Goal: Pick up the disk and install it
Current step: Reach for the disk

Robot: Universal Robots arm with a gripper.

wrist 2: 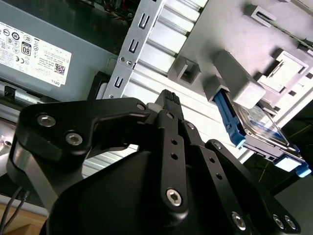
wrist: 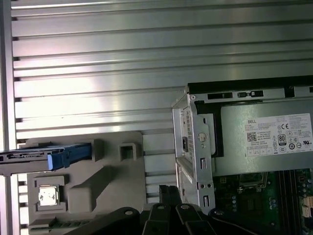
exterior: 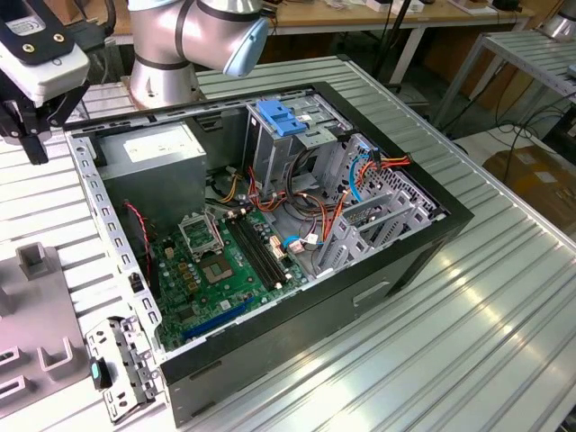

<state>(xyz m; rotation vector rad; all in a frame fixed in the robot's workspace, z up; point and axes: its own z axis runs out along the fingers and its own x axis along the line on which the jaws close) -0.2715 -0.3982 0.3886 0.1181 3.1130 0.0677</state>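
While the disk (wrist 2: 261,128) stands on edge at the fixture's (wrist 2: 220,27) side farthest from the case (wrist: 195,147) and your gripper (wrist 2: 168,96) hangs clenched and empty over the bench between them, I'd open wide, square to its flat faces, and keep clear of the case rim.

Reckoned from the tool (wrist: 167,192), the disk (wrist: 29,157) sits edge-on in a grey fixture (wrist: 98,186) at about ten o'clock. Its blue carrier end (wrist: 68,155) points toward the open computer case (wrist: 195,147) at two o'clock. Inside the case, a power supply (wrist: 264,142) adjoins the green motherboard (wrist: 259,196). The ribbed counter (wrist: 98,63) spreads at twelve o'clock.
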